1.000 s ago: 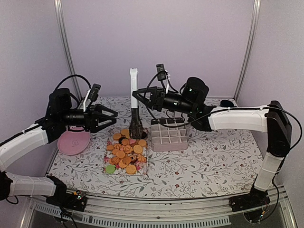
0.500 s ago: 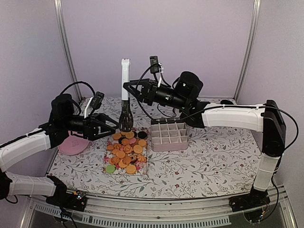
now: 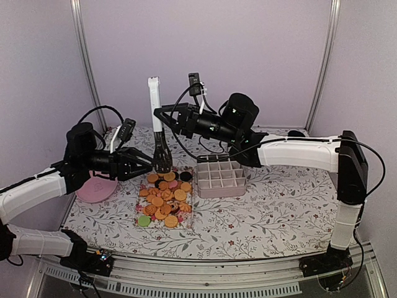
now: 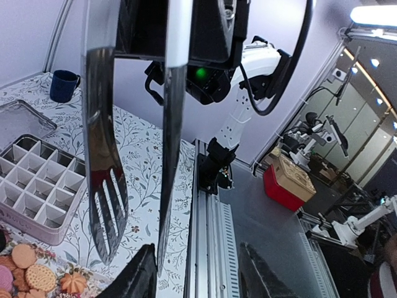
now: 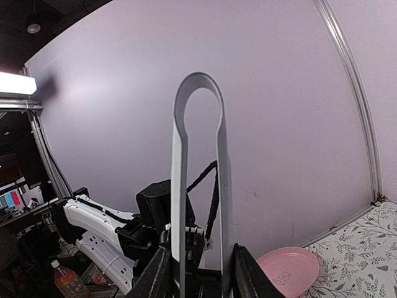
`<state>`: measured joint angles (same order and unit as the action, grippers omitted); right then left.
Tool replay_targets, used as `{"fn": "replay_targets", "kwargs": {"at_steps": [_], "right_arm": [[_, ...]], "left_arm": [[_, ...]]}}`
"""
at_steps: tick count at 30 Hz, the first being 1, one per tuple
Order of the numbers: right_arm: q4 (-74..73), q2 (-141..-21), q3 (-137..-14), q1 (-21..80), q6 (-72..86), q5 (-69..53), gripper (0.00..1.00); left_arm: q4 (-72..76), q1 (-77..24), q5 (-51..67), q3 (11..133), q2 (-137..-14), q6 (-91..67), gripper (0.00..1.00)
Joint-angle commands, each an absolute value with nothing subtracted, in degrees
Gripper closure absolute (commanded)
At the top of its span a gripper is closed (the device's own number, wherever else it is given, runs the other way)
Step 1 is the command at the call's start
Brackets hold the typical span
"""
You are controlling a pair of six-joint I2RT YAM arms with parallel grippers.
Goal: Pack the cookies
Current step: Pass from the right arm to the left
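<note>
Floral tablecloth [image 3: 279, 208], lilac walls [image 3: 248, 49]; right fingers [image 5: 158, 273] pinch tongs [image 5: 178, 186], left fingers [image 4: 139, 276] stand apart.

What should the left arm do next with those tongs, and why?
Probably finish closing the left gripper on the tongs. The right gripper holds them upright by the white handle above the cookies, and their black ends hang right at the left gripper's mouth, its jaws apart. That looks like a handover waiting for a grip.

Cookies [image 3: 164, 198] — mostly orange-tan, heaped together
</note>
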<state>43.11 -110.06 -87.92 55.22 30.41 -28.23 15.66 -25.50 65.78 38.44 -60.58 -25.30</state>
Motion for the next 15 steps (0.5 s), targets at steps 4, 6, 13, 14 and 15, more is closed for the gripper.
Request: {"fn": "replay_targets", "kwargs": {"at_steps": [4,6,13,14,15], "right_arm": [[45.09,-110.41,-89.75,55.98,30.47,-28.87,0.68],[45.09,-110.24,-89.57,56.03,30.18,-28.84,0.68],[45.30,-110.62,-90.00,56.34,29.57,-28.42,0.68],[45.32,-110.88,-90.35,56.44,29.58,-28.45,0.68],[45.35,-111.01,-90.62,56.54,29.55,-28.51,0.68]], "left_arm": [[18.53,-25.68,66.10,37.91,-61.44,-28.33,0.46],[18.61,-25.70,66.56,37.73,-61.28,-28.74,0.43],[18.21,-25.66,67.58,37.29,-61.85,-28.94,0.54],[18.22,-25.66,67.71,37.18,-61.92,-28.92,0.56],[18.32,-25.66,67.80,37.10,-62.02,-28.96,0.57]]}}
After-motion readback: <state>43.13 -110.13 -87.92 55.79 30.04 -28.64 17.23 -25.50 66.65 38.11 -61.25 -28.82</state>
